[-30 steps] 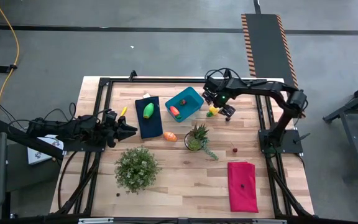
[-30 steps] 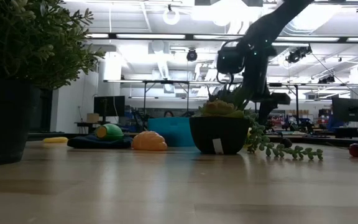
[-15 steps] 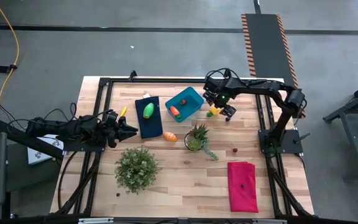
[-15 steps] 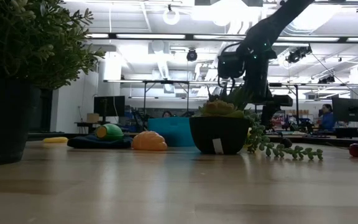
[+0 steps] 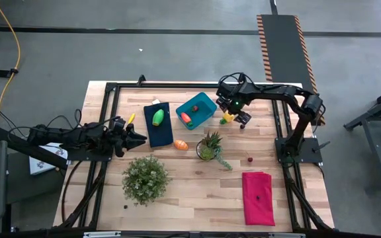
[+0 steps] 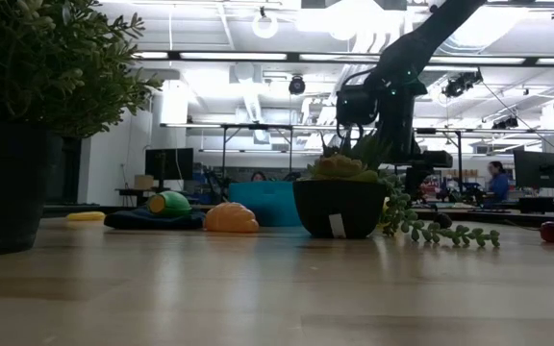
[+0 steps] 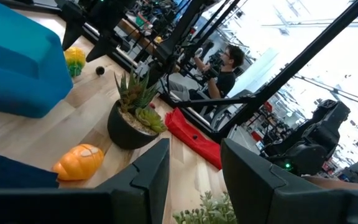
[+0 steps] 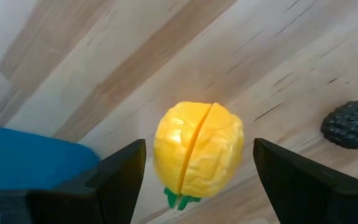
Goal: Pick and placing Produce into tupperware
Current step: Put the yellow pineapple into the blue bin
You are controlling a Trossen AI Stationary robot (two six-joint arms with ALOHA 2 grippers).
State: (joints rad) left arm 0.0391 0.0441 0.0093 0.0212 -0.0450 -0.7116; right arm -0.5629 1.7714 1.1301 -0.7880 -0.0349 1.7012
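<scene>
Pale plank table (image 5: 197,192) carries a bushy potted plant (image 5: 145,178), a spiky succulent (image 5: 209,147), a folded red cloth (image 5: 258,197) and a dark blue cloth (image 5: 157,125) bearing a green oval (image 5: 158,117). An orange oval (image 5: 181,145) lies on bare wood beside that cloth. The smooth blue tupperware (image 5: 197,110) holds a carrot (image 5: 186,118). Just beside the tub, the right gripper (image 8: 194,186) hangs with fingers spread wide around the ridged yellow pineapple (image 8: 197,154), near a bumpy blackberry (image 8: 348,124). The left gripper (image 7: 194,171) waits at the table's left edge, fingers parted and empty.

blue tupperware (image 5: 200,108) upper centre, carrot (image 5: 186,118) inside; yellow pineapple (image 5: 225,118) just right; green oval (image 5: 158,117) left; orange oval (image 5: 181,145) below.
</scene>
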